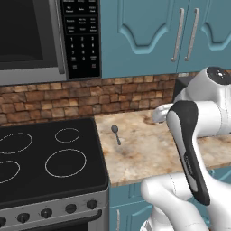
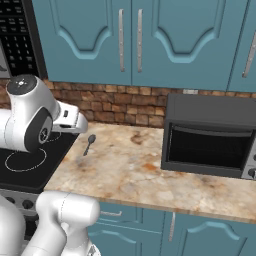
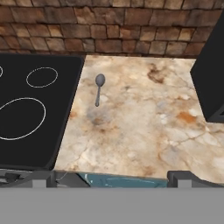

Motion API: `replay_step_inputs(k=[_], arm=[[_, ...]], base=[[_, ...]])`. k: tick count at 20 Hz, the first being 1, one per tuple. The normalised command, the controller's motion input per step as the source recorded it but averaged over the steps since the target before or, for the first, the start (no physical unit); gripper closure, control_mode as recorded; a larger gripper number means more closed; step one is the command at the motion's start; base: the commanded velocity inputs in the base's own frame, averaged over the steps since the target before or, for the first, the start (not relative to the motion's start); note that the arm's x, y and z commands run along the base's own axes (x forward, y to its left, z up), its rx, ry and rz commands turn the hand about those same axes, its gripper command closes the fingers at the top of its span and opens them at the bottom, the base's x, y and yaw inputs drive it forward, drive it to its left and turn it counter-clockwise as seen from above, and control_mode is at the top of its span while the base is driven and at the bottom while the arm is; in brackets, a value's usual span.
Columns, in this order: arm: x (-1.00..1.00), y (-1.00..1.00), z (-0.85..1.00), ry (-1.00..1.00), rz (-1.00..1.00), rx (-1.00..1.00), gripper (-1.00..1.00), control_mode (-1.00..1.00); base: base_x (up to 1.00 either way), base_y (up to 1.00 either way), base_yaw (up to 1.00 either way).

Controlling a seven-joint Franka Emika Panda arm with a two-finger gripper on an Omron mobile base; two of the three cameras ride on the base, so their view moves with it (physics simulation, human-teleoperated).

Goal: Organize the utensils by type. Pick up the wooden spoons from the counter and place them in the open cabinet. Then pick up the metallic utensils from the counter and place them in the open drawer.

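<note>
The arm is hiding part of the counter [image 1: 149,149]. One dark-grey spoon [image 3: 99,89] is lying near the stovetop [image 3: 30,109]. The end effector [image 3: 113,178], cut off below, is standing wide open, holding nothing.

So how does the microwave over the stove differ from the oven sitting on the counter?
The microwave is mounted up at cabinet height above the stovetop; the toaster oven stands on the counter. The microwave shows a keypad of white-lettered buttons; on the toaster oven a knob is visible at its lower right corner. Both are dark boxes with a dark window.
</note>
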Motion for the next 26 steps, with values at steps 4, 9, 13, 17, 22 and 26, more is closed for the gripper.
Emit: replay_step_inputs(k=[4, 9, 13, 17, 22, 26], arm=[[0.44, 0.33, -0.54, 0.17, 0.00, -0.04, -1.00, -1.00], [0.30, 0.22, -0.55, 0.11, 0.00, 0.00, -1.00, -1.00], [0.32, 0.13, -0.61, 0.08, 0.00, 0.00, -1.00, -1.00], [0.43, 0.12, -0.55, 0.08, 0.00, 0.00, -1.00, -1.00], [0.47, 0.09, -0.50, 0.03, -0.01, 0.00, -1.00, -1.00], [0.38, 0.05, -0.36, 0.07, -0.01, 0.00, -1.00, -1.00]], base=[[0.00, 0.00, 0.00], [0.00, 0.00, 0.00], [0.00, 0.00, 0.00], [0.00, 0.00, 0.00], [0.00, 0.00, 0.00], [0.00, 0.00, 0.00]])
